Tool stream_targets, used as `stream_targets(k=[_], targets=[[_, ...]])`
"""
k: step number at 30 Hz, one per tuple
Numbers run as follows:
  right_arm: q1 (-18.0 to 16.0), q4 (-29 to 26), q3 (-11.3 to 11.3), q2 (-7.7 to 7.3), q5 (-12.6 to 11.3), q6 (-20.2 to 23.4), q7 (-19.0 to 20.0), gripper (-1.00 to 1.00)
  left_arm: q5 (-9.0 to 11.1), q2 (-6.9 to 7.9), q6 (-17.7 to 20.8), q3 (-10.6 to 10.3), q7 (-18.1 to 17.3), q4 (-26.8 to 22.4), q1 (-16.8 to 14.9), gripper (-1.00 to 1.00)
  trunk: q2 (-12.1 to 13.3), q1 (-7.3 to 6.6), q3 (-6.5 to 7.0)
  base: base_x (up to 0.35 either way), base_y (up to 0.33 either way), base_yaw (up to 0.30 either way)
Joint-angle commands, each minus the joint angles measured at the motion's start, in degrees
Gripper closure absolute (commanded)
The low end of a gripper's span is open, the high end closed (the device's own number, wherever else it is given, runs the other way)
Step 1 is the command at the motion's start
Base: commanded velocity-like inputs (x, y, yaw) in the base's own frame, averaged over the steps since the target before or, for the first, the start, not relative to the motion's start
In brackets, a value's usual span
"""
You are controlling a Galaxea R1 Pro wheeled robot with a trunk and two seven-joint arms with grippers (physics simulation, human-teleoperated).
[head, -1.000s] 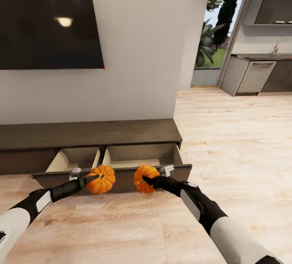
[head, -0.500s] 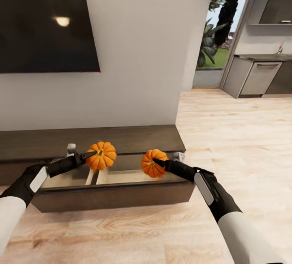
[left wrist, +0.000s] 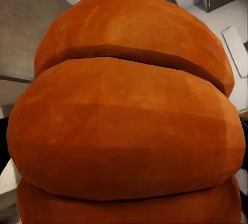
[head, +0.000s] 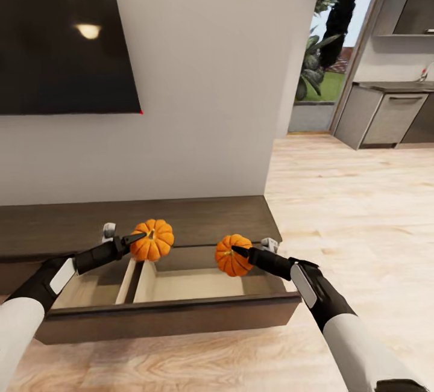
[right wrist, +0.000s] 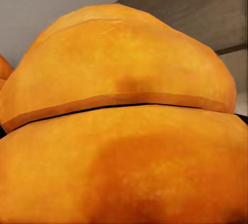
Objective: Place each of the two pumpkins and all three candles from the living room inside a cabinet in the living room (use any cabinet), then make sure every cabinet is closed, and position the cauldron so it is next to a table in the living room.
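Observation:
Two orange ribbed pumpkins hang over the open drawers of the low dark-brown cabinet (head: 199,217). My left gripper (head: 142,237) is shut on the left pumpkin (head: 153,240), above the divider between the two pale drawer interiors. My right gripper (head: 238,251) is shut on the right pumpkin (head: 232,256), above the right drawer (head: 199,286). In the left wrist view the pumpkin (left wrist: 124,115) sits close against the lens, and the other pumpkin (right wrist: 124,131) does the same in the right wrist view. Candles, cauldron and table are out of view.
The pulled-out drawer front (head: 175,318) stands between me and the cabinet. A dark wall TV (head: 60,37) hangs above. Wood floor (head: 361,211) opens to the right toward grey kitchen units (head: 386,118) and a glass door.
The view has closed in on the cabinet and now looks down into the drawers. Both pumpkins, still gripped, have gone from in front of the drawer front to above the open drawers.

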Motion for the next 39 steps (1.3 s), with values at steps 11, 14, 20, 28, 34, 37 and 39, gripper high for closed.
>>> stream_targets(k=[11,14,20,28,34,37,39], targets=[[-0.5,2.1,0.3,0.14,-0.4,-0.3,0.3,1.0,0.1,-0.79,-0.7,0.1,0.0,3.7,0.0,1.0,0.0,-0.01,0.01,0.333,0.0,0.0],[-0.5,2.2,0.3,0.36,-0.4,-0.3,0.3,1.0,-1.7,-0.74,-4.4,0.1,0.9,6.9,0.1,1.0,0.0,-0.01,0.01,0.287,0.0,0.0],[-0.5,2.7,0.2,0.51,-0.7,-0.3,0.2,1.0,-3.1,-2.27,-12.1,0.1,1.2,13.6,0.1,1.0,0.0,-0.01,0.01,0.087,0.0,0.0],[-0.3,2.8,0.2,0.16,-0.7,0.0,0.4,1.0,-5.5,-5.33,-13.6,-0.9,1.3,14.8,0.1,1.0,0.0,-0.01,0.01,0.003,0.0,0.0],[0.1,2.9,0.2,0.48,-0.7,0.0,0.1,1.0,-6.0,-5.6,-14.4,-1.3,1.3,15.1,0.1,1.0,-2.4,1.31,-1.07,0.0,0.0,0.0],[0.2,3.1,0.2,0.2,-0.7,0.2,0.2,1.0,-6.0,-5.68,-14.4,-1.3,1.3,15.1,0.1,1.0,-3.6,1.97,-1.81,0.0,0.0,0.0],[0.2,3.4,0.2,0.16,-0.7,0.2,0.2,1.0,-6.0,-5.69,-14.4,-1.3,1.3,15.1,0.1,1.0,-4.4,2.41,-2.35,0.0,0.0,0.0]])
